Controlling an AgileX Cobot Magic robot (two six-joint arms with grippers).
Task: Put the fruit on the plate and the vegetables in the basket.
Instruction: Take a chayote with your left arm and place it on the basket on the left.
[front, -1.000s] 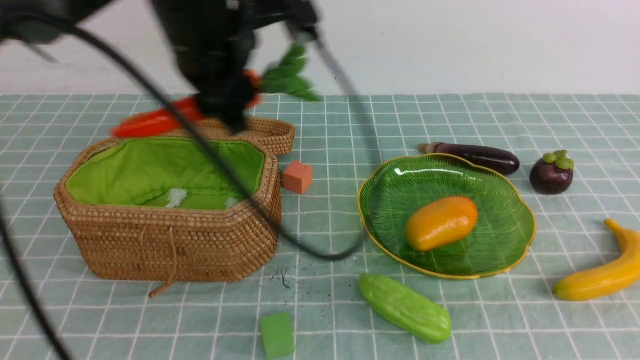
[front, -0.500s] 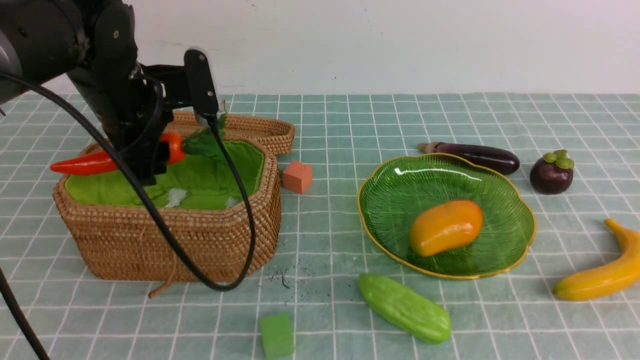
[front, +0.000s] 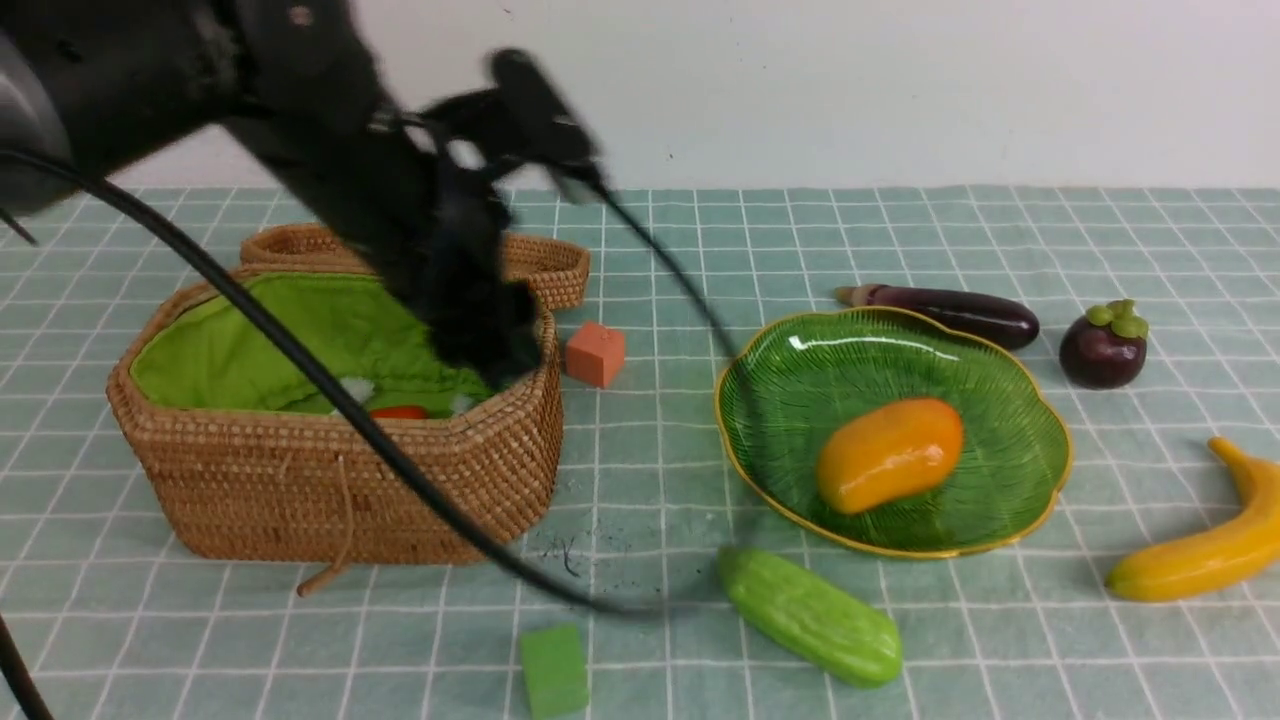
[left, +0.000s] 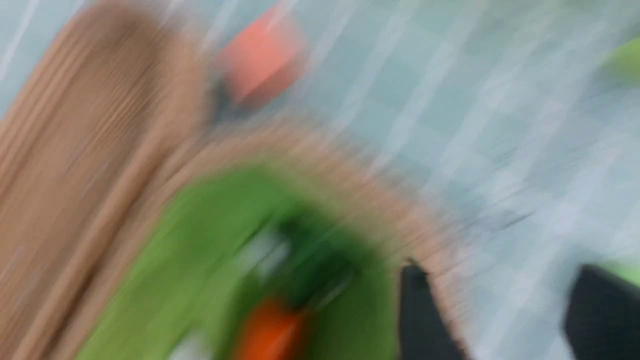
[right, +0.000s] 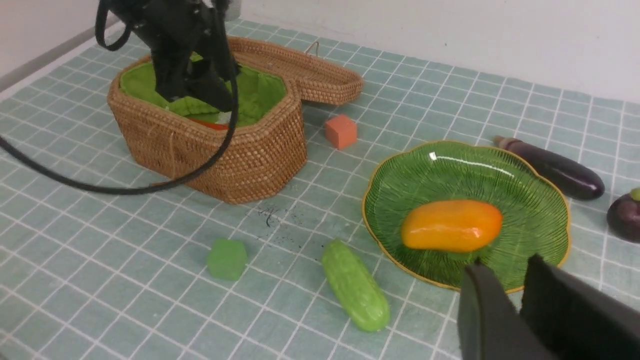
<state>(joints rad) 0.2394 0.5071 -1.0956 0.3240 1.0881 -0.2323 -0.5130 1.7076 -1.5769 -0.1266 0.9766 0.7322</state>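
The front view takes in the whole table but shows only an orange sliver of the carrot (front: 398, 412) behind the near wall of the basket (front: 330, 480). The left wrist view, badly blurred, looks down onto the green lining (left: 200, 240), where the carrot's orange body and dark leaves lie on the bottom. Only the right wrist view shows the right gripper (right: 504, 272). Its fingers (right: 482, 315) are close together with a narrow empty gap, and it hovers high up, well away from the plate (front: 800, 390). The left arm reaches down from the upper left. The left gripper (front: 485, 335) hangs low over the basket's right end, fingers apart and holding nothing. The basket's lid (front: 540, 265) lies open behind it. The mango (front: 890, 455) lies on the plate. On the checked cloth (front: 650, 250), the eggplant (front: 945, 312) lies just behind the plate, the mangosteen (front: 1102, 348) sits to its right, the banana (front: 1200, 545) lies near the right edge, and the gourd (front: 810, 615) lies in front of the plate.
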